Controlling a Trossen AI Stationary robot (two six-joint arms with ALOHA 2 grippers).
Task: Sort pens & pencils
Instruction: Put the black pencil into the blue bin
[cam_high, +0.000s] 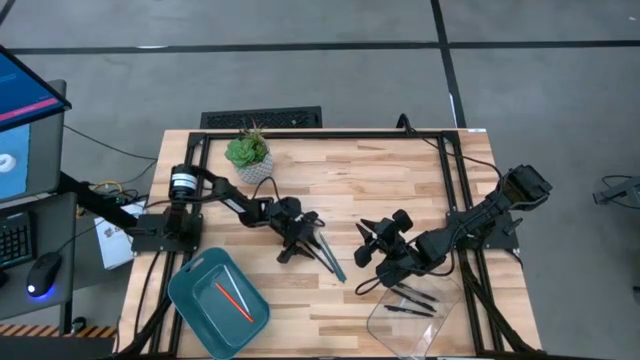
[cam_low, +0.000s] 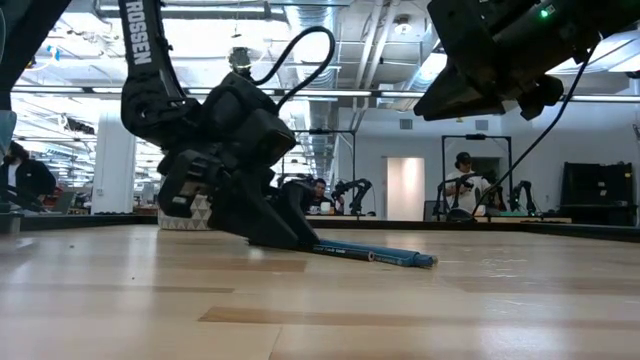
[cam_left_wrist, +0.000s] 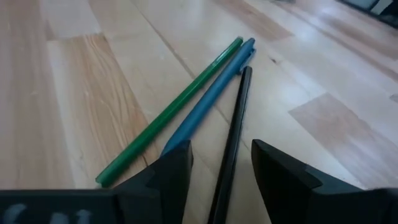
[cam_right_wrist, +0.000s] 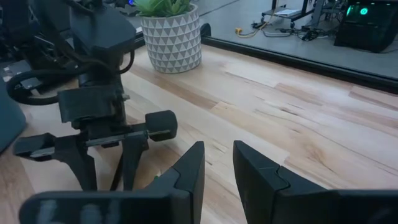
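Three slim sticks lie close together near the middle of the wooden desk: a green pencil, a teal-blue pen touching alongside it, and a black pen angled in so the far ends nearly meet. The left end effector is down over them with its fingers spread, the black pen running through the gap between the two fingers and the teal-blue pen's near end slipping under one of them; from table height the teal-blue pen sticks out flat on the wood from beneath the lowered, tilted arm. Whether the fingers actually touch the black pen, I cannot tell. An orange-red pencil lies beside a pale, slim stick inside a teal tray at the desk's front left corner. A few more black pens rest in a clear container at the front right. The right end effector hangs above the desk just behind that clear container, near the left one, its fingers parted with a narrow gap and nothing between them. A small potted plant in a white patterned pot stands toward the back left of the desk. Beyond the desk, people sit at workstations far across the room.
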